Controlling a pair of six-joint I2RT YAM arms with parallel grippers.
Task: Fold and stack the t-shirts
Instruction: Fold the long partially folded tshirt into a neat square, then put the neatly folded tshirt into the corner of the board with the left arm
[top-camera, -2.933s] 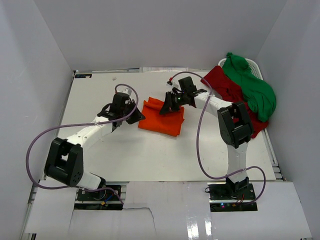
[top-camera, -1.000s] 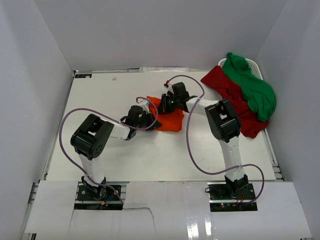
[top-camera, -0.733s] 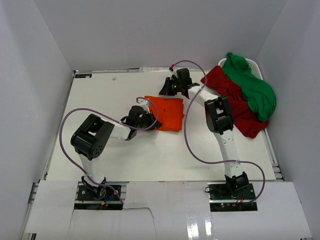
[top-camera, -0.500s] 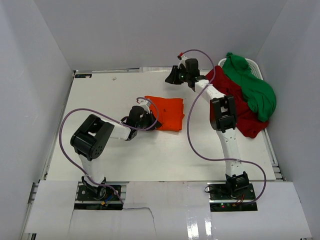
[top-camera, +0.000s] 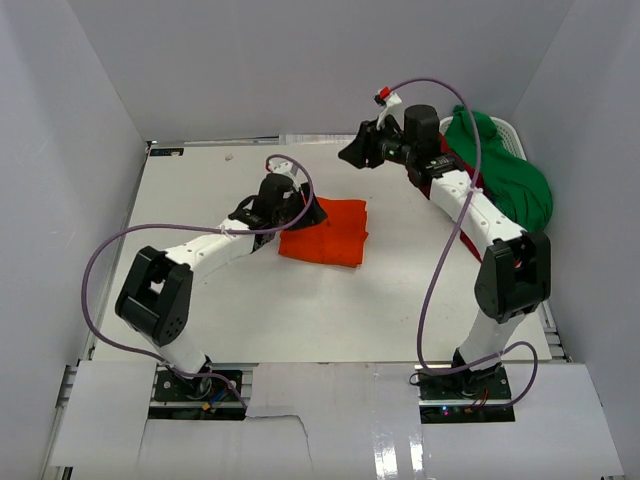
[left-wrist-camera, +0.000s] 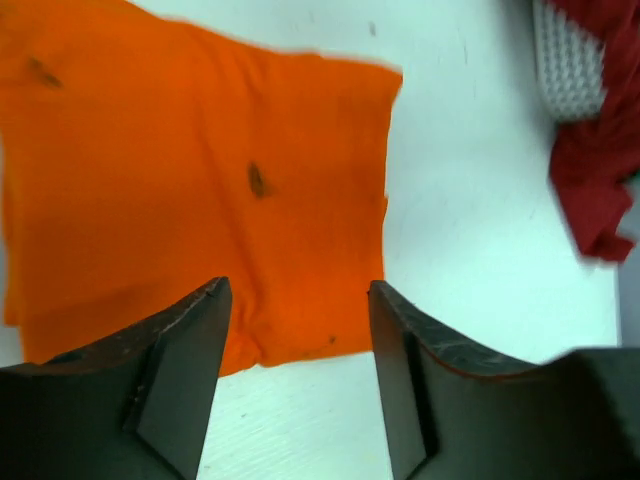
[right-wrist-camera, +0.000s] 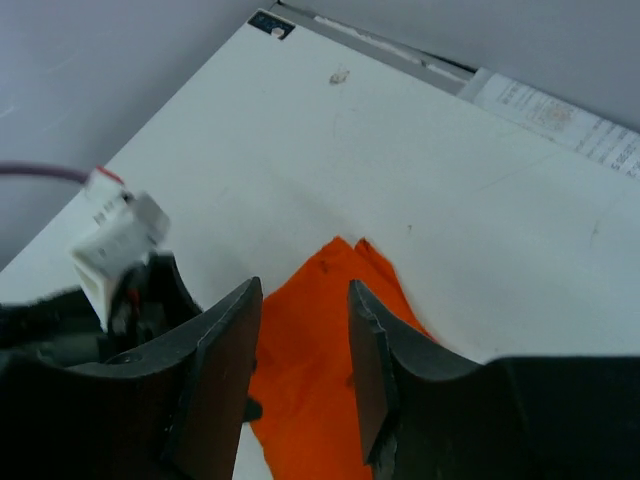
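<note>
The folded orange t-shirt (top-camera: 330, 232) lies mid-surface (top-camera: 200, 180). The left gripper (top-camera: 303, 211) hovers over its left edge, jaws apart, empty. Beyond its far edge the right gripper (top-camera: 352, 152) hangs likewise parted, empty. The dark red t-shirt (left-wrist-camera: 600, 170) and green t-shirt (top-camera: 515, 185) are heaped far right.

The dark red shirt (left-wrist-camera: 598, 185) is largely hidden (under the right arm).

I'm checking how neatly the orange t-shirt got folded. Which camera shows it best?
The left wrist view: the orange t-shirt fills it close up, with edges and layers clear. The top external view shows it small, its left edge under the left gripper. The right wrist view catches only one corner.
</note>
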